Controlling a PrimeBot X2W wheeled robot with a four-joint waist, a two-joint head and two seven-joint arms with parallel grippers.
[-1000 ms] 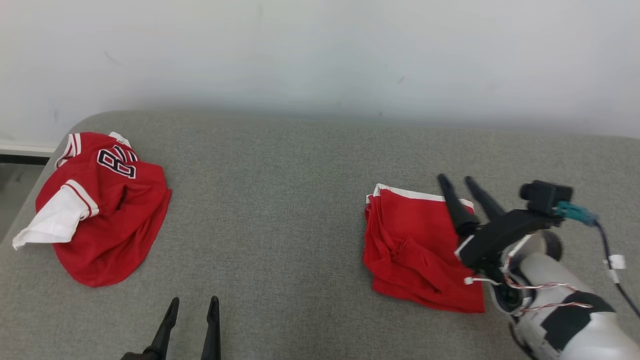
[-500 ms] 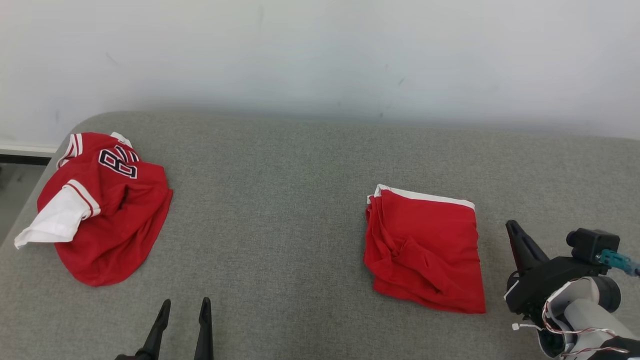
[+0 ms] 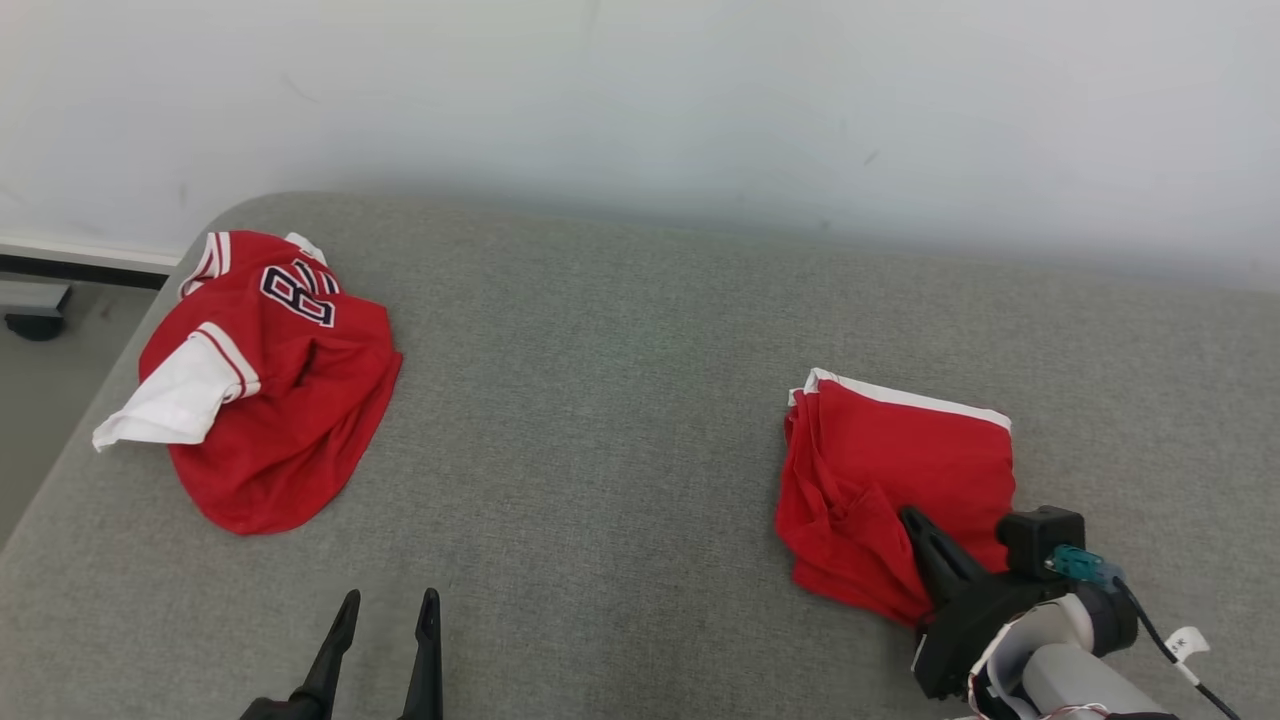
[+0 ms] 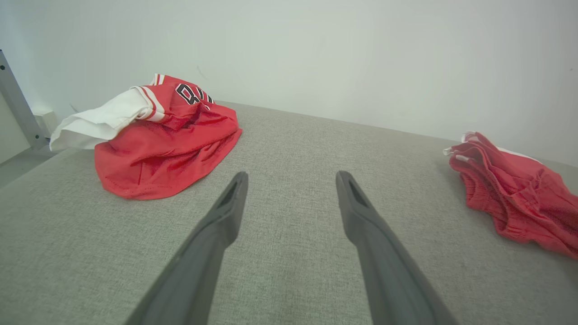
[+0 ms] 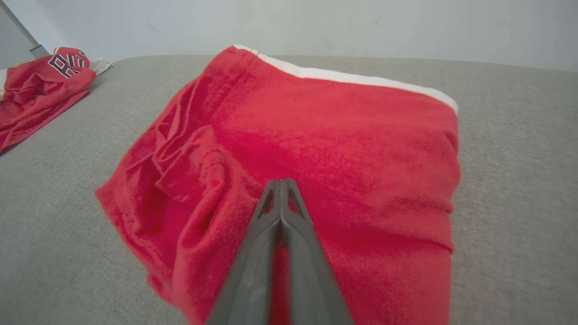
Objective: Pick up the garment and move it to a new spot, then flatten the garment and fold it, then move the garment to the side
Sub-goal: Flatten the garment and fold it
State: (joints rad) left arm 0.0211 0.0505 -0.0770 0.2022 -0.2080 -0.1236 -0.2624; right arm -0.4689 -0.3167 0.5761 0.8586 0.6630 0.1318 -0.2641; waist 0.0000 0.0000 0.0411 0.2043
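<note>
A red garment (image 3: 900, 460) with a white band along its far edge lies folded in a rough square on the right of the grey padded surface (image 3: 600, 400). My right gripper (image 3: 910, 518) is shut, its tips over the near part of this cloth (image 5: 338, 135); the right wrist view shows the right gripper (image 5: 281, 181) with fingers pressed together and nothing between them. My left gripper (image 3: 388, 600) stands open at the front left, over bare surface. In the left wrist view the left gripper (image 4: 291, 178) points between the folded garment (image 4: 510, 198) and a crumpled red jersey (image 4: 167, 135).
The crumpled red jersey (image 3: 280, 400), with a white sleeve and a dark number, lies near the surface's far-left corner, also visible as the jersey (image 5: 36, 90). Floor (image 3: 40, 400) drops away past the left edge. A pale wall (image 3: 640, 100) backs the surface.
The right gripper shut, drew off the folded garment's right edge, and now sits over its near edge. The head camera turned, shifting the whole picture right. The left gripper stays open.
</note>
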